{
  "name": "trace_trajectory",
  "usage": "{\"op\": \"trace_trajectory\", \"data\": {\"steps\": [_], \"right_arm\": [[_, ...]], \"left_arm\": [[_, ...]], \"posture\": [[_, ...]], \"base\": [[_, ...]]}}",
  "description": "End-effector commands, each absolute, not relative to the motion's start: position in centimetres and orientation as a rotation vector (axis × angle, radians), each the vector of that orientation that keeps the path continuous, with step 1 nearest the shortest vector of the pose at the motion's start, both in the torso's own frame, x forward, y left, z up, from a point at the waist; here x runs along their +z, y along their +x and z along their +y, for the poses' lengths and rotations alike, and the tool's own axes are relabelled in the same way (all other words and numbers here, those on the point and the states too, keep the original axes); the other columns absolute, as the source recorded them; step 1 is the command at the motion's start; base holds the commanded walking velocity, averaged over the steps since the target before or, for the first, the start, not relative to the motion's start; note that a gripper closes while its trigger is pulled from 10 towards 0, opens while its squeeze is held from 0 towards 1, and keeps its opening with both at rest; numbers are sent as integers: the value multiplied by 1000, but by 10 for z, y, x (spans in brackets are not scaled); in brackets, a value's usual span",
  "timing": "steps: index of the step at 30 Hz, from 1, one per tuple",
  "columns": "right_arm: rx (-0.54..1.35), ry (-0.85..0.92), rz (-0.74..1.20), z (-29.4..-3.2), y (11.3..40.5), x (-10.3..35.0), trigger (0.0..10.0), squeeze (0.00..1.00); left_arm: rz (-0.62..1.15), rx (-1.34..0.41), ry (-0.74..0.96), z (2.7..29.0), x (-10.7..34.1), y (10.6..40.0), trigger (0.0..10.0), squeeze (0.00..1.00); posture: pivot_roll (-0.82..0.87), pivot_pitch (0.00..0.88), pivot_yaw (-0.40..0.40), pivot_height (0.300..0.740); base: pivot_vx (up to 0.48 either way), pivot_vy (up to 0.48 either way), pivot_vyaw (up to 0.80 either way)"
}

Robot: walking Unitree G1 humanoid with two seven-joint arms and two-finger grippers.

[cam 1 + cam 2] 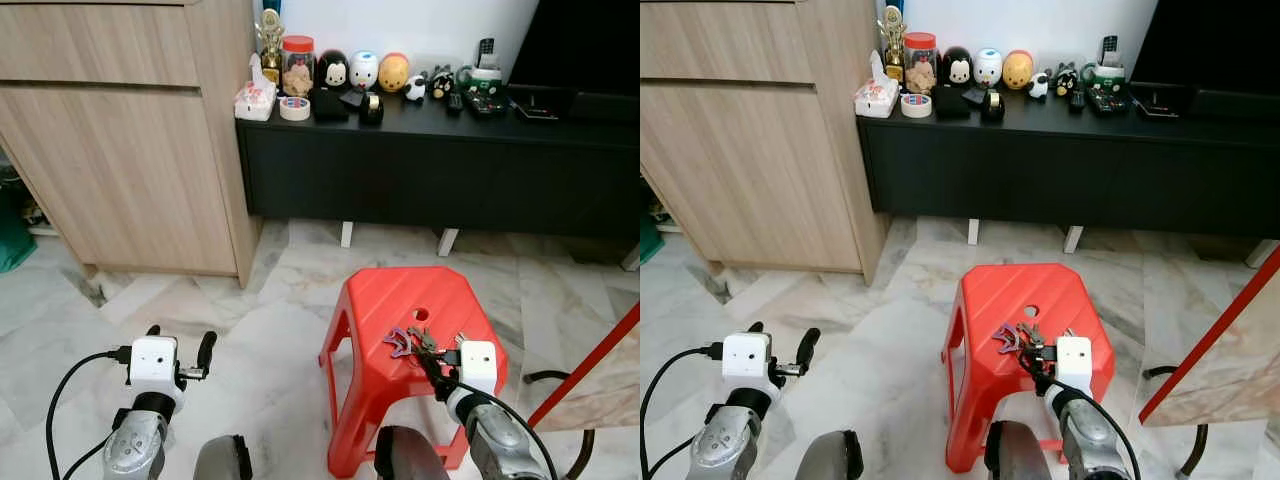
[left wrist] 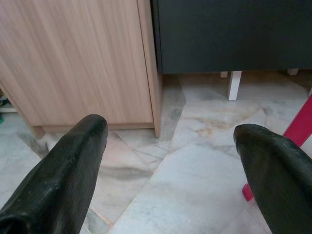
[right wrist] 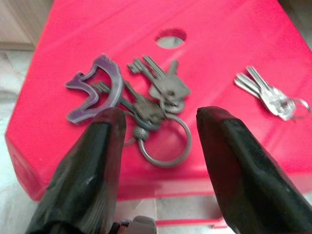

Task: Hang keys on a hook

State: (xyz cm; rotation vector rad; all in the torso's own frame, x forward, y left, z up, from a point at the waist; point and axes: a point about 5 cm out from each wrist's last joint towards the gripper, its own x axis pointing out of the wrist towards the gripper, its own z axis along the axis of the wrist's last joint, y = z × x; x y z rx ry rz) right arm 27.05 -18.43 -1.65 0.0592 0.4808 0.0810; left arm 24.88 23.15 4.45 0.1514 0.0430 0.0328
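A bunch of dark keys [image 3: 156, 97] with a purple tag [image 3: 95, 87] and a large ring [image 3: 165, 144] lies on the top of a red plastic stool [image 1: 400, 290]. A second, silver bunch of keys [image 3: 268, 92] lies apart from it on the same stool. My right gripper [image 3: 160, 122] is open at the stool's near edge, one finger on each side of the large ring. Over the marble floor left of the stool, my left gripper [image 1: 180, 342] is open and holds nothing.
A light wooden cabinet [image 1: 130, 150] stands at the left. A long black console [image 1: 440, 170] along the wall carries small ornaments [image 1: 350, 75]. A slanting red bar [image 1: 590, 370] and a cable are at the right.
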Motion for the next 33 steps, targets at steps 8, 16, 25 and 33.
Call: {"op": "trace_trajectory", "data": {"steps": [8, 16, 25, 33], "right_arm": [[98, -49, 477, -184, 292, -2, 10000, 1000], [78, -39, 480, -174, 301, 4, 10000, 0], [-5, 24, 504, -177, 306, 6, 10000, 0], [-43, 21, 539, -185, 300, 1, 10000, 0]], "left_arm": [[43, 4, 150, 225, 46, 246, 10000, 0], [41, -3, 147, 223, 49, 242, 10000, 0], [24, -8, 150, 221, 57, 234, 10000, 0], [7, -15, 133, 209, 64, 232, 10000, 0]], "posture": [[63, 0, -49, 564], [69, 0, -46, 564], [85, 0, -62, 564], [82, 24, -93, 564]], "base": [[0, 0, 0], [0, 0, 0], [0, 0, 0], [0, 0, 0]]}}
